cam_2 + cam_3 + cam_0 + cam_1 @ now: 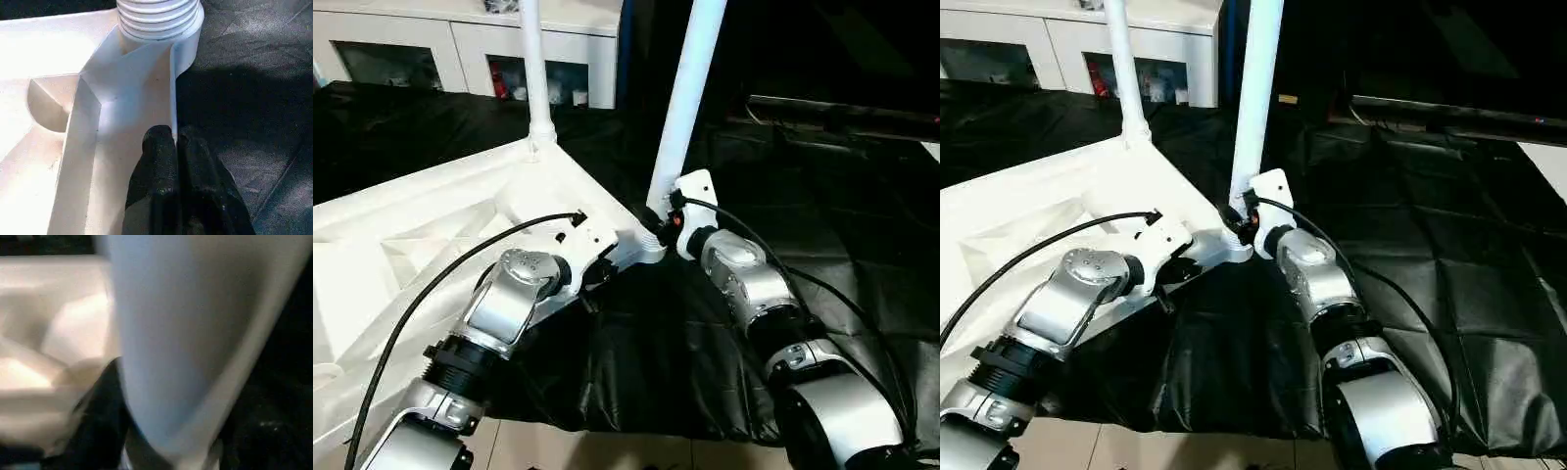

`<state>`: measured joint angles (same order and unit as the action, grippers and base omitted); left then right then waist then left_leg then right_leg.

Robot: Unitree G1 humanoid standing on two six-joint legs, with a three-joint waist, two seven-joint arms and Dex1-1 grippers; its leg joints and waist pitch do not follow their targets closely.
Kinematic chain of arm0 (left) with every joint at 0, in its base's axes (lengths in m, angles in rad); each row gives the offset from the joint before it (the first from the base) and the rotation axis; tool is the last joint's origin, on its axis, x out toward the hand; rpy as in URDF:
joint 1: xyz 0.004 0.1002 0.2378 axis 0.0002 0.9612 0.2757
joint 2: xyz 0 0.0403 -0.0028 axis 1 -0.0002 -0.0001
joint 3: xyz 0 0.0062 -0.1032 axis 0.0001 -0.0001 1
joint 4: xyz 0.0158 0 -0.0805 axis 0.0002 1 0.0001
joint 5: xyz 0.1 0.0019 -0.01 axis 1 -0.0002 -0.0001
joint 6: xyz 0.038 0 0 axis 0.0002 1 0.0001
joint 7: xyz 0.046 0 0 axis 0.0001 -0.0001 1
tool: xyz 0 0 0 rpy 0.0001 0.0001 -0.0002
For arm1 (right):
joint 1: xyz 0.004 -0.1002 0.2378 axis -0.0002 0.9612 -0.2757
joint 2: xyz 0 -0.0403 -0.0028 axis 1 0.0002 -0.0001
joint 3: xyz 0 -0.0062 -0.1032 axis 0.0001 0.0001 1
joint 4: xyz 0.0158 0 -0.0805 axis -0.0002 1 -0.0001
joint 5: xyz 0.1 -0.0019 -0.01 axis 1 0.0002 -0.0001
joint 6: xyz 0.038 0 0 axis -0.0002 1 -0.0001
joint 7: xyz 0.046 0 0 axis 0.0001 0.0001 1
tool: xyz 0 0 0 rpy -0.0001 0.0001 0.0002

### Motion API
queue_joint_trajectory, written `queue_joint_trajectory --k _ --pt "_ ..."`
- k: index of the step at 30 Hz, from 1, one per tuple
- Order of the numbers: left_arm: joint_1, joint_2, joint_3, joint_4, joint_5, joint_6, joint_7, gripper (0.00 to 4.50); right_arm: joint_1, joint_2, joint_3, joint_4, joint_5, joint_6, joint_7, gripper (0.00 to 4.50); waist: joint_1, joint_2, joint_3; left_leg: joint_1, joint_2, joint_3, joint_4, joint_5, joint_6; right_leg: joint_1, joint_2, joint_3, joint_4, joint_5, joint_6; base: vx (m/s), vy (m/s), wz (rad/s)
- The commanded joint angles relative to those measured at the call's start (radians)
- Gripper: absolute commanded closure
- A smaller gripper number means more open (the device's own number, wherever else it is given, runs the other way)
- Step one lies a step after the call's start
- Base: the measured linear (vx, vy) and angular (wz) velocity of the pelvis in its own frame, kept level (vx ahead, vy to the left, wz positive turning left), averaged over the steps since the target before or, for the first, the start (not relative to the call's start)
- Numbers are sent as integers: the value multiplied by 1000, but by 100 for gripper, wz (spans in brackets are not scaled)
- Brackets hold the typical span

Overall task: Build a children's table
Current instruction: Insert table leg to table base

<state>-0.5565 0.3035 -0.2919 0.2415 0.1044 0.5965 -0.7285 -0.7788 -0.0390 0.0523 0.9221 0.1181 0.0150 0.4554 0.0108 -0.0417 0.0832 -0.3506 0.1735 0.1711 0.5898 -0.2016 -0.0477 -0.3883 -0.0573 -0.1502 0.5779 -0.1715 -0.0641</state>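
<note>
We look down over our two silver forearms at an upturned white tabletop (401, 225), which serves as our landmark; it lies ribbed side up on a black cloth (646, 362) that spreads under it and well beyond its near corner. Behind the tabletop stands a white cabinet (460, 44) with glass doors. Two long white legs rise from the tabletop: the far leg (534, 69) stands upright in its far corner socket, and the near leg (687, 93) rises from the socket at its near corner, leaning slightly away from the tabletop. Our right gripper (1239, 223) sits at the foot of the near leg, just beside that corner socket, its jaws set about halfway apart around the tube, one black finger (100, 416) lying against the leg's side. Our left gripper (173, 142) rests on the tabletop's outer edge wall, near the same corner, its two black fingers closed on the thin wall between them. The threaded base of the near leg (159, 14) sits in the socket just ahead of those fingertips.
</note>
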Motion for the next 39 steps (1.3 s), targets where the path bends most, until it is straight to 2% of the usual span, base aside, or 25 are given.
queue_joint_trajectory --k 1,2,5,8,9,12,15,18,19,24,30,31,32,35,36,39 --pt "-26 -2 -5 -73 -18 -47 -16 450 26 23 34 30 -5 30 65 164 10 15 -68 -5 81 -33 -69 -133 43 61 -129 96 -60 -219 -183 0 0 0" --pt "-25 0 -5 -74 -20 -51 -20 450 26 22 33 24 -2 27 74 152 11 19 -67 -4 81 -32 -68 -121 53 58 -127 95 -60 -200 -188 0 0 0" --pt "-18 10 -10 -77 -28 -84 -42 450 28 10 37 -9 3 18 114 129 13 19 -75 -9 80 -30 -63 -71 74 62 -127 95 -48 -123 -206 0 0 0" --pt "-11 21 -16 -81 -32 -100 -63 450 32 -8 40 -41 2 24 145 112 15 21 -77 -10 81 -29 -60 -39 95 59 -123 95 -40 -56 -222 0 0 0" --pt "-6 27 -19 -83 -36 -110 -76 450 38 -21 47 -63 -1 25 174 88 18 22 -77 -9 82 -28 -60 -37 105 59 -124 95 -38 -44 -227 0 0 0" --pt "0 33 -22 -87 -42 -118 -92 450 50 -38 57 -98 -1 36 218 72 26 22 -75 -7 82 -26 -59 -51 106 58 -124 94 -42 -66 -224 0 0 0" --pt "13 49 -32 -86 -53 -148 -131 450 94 -99 104 -183 -15 44 348 72 37 24 -74 -6 82 -26 -59 -64 100 58 -122 94 -45 -96 -207 0 0 0" --pt "20 55 -37 -80 -56 -169 -148 450 115 -130 120 -216 -23 43 396 72 39 24 -74 -3 84 -26 -60 -68 94 56 -122 95 -45 -102 -208 0 0 0" --pt "27 60 -41 -79 -59 -186 -163 450 129 -151 129 -236 -26 45 426 72 43 22 -73 -4 83 -26 -59 -73 91 58 -122 95 -48 -113 -201 0 0 0" --pt "54 85 -55 -93 -89 -236 -243 450 193 -244 173 -354 -15 101 572 72 57 20 -76 -2 82 -26 -58 -78 90 60 -121 94 -49 -137 -184 0 0 0" --pt "65 102 -58 -106 -102 -245 -286 450 221 -282 174 -386 -8 136 615 72 59 20 -74 -2 81 -26 -59 -96 78 57 -120 92 -56 -187 -174 0 0 0" --pt "65 102 -58 -106 -102 -245 -286 450 221 -282 174 -387 -8 136 615 99 59 19 -74 -2 81 -26 -58 -99 73 58 -120 92 -57 -199 -170 0 0 0" --pt "67 104 -57 -106 -103 -248 -291 450 228 -283 172 -395 -3 141 618 107 60 24 -75 -2 81 -27 -57 -97 71 59 -121 92 -56 -197 -170 0 0 0" --pt "70 109 -57 -104 -106 -257 -299 450 247 -290 172 -420 9 164 636 123 62 21 -79 -3 81 -27 -56 -74 78 60 -119 93 -51 -149 -172 0 0 0" --pt "70 112 -57 -104 -107 -258 -301 450 254 -293 172 -428 10 170 641 148 62 21 -78 -3 81 -27 -56 -73 80 59 -119 93 -50 -143 -174 0 0 0" --pt "74 114 -56 -107 -108 -260 -309 450 268 -300 171 -433 15 187 656 167 66 22 -78 -2 82 -26 -56 -77 82 59 -119 91 -51 -152 -175 0 0 0"
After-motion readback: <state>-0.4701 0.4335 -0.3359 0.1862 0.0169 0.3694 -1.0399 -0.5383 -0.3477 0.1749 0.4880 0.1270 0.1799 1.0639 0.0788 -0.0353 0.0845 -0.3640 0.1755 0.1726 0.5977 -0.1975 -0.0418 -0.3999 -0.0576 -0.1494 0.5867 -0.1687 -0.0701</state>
